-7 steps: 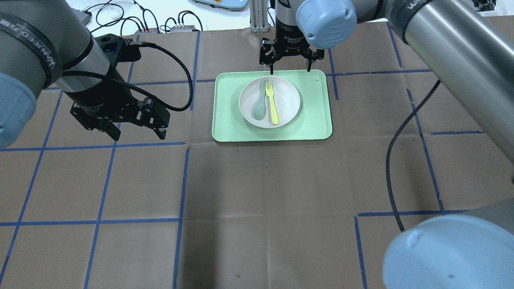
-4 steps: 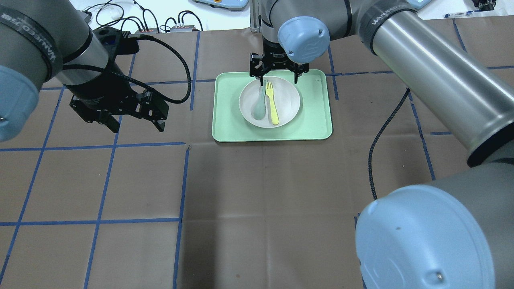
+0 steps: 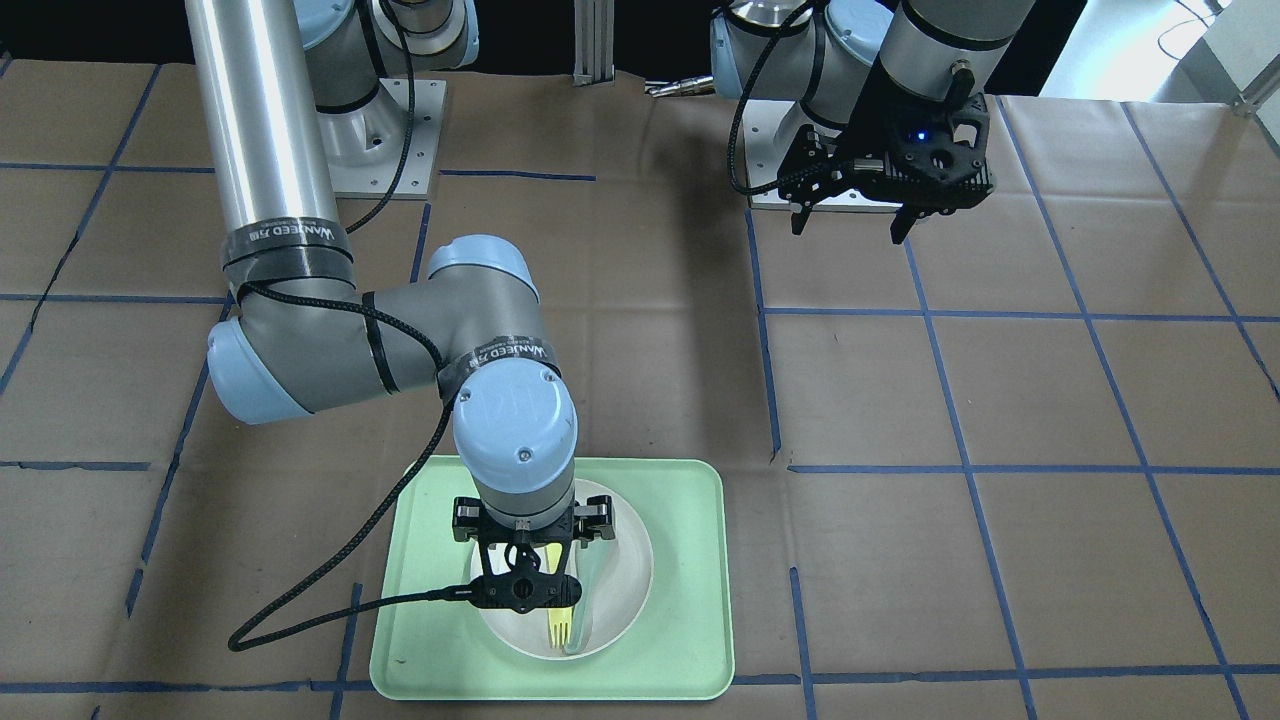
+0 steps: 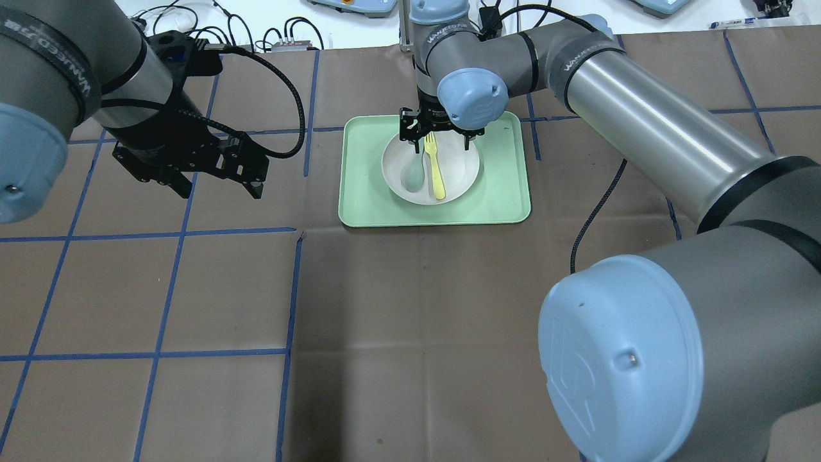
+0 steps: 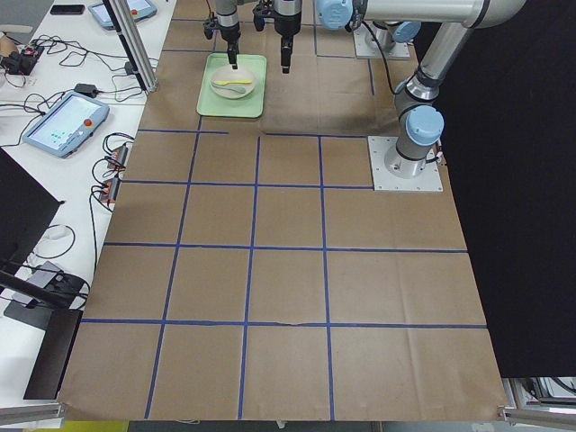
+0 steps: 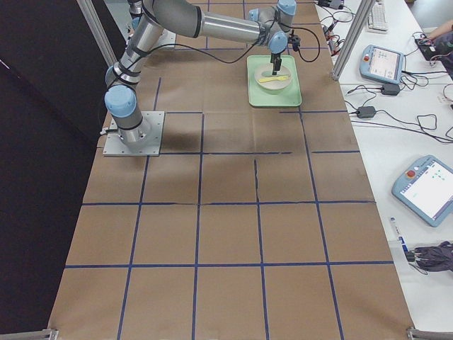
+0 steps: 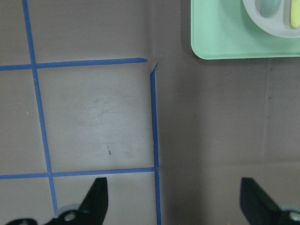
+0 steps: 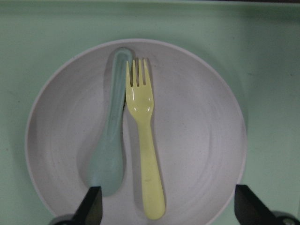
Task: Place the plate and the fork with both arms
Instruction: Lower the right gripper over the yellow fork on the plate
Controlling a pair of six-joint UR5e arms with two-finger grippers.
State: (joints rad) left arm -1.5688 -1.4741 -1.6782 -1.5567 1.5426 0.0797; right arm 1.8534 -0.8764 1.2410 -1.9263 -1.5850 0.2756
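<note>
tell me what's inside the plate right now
A pale-yellow fork and a grey-green spoon lie side by side in the plate, the spoon's handle beside the fork's tines. Nothing else shows there in the right wrist view; the plate surface around them is bare.

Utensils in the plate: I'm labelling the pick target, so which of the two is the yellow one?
The fork, the one with tines, on the right in the right wrist view; the spoon beside it is grey-green.
</note>
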